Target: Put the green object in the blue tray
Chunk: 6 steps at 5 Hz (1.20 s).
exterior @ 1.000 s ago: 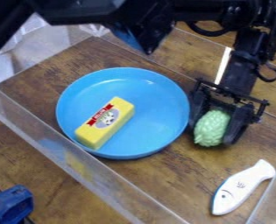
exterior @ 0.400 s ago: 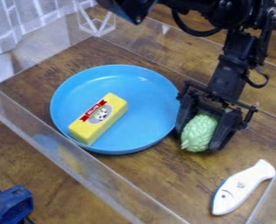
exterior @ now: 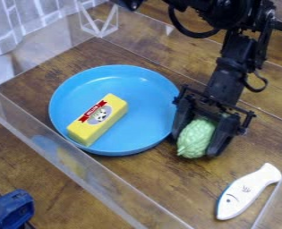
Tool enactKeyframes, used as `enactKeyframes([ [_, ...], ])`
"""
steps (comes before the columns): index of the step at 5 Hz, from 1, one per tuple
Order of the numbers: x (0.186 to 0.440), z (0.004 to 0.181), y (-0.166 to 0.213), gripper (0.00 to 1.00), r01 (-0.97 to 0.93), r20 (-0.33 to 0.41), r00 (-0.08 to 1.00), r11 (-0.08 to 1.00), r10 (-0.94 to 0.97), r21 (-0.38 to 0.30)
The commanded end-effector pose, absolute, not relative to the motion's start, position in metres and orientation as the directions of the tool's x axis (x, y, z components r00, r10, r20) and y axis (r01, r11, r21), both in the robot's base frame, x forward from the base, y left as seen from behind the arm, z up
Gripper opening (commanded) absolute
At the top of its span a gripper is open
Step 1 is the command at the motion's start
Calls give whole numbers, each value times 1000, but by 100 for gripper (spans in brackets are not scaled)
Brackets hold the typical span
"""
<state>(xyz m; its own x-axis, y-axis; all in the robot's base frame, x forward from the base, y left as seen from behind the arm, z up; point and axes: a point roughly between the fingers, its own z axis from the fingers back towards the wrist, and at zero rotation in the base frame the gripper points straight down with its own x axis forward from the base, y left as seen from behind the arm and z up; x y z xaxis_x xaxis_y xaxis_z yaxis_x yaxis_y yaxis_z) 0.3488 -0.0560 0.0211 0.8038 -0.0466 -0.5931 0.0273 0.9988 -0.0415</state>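
While the green object (exterior: pixel 197 138) sits between the two black fingers (exterior: pixel 182 119) of your gripper (exterior: pixel 207 134), it's right at the blue tray (exterior: pixel 72 92)'s right-hand rim, just outside the dish, over the wooden table (exterior: pixel 131 192). Bumpy pale green skin shows betw. the fingers; its lower end pokes out below them. Whether it's resting on the wood or lifted a bit, can't tell from this view. Your gripper is closed narrow on it, one finger each side, both touching the toy. The arm (exterior: pixel 241 54) comes down from top right, black, w/ cabling along it.

Inside the tray you've got a yellow block (exterior: pixel 98 120) w/ a red label, lying slantwise, left of centre, well apart from the green toy. On the wood, lower right, a white-and-blue fish toy (exterior: pixel 247 191) lies near the table edge, clear of the gripper. A clear plastic wall (exterior: pixel 72 183) runs along the table's front-left side.
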Motion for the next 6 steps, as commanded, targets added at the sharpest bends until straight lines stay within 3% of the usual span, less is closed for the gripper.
enactKeyframes([
  [1,343,29,-63,0,11,-577,816,1000,-23,-24],
  [4,347,31,-54,0,-176,-583,802,984,133,-17],
  [6,343,25,-74,0,-74,-587,808,997,53,-11],
])
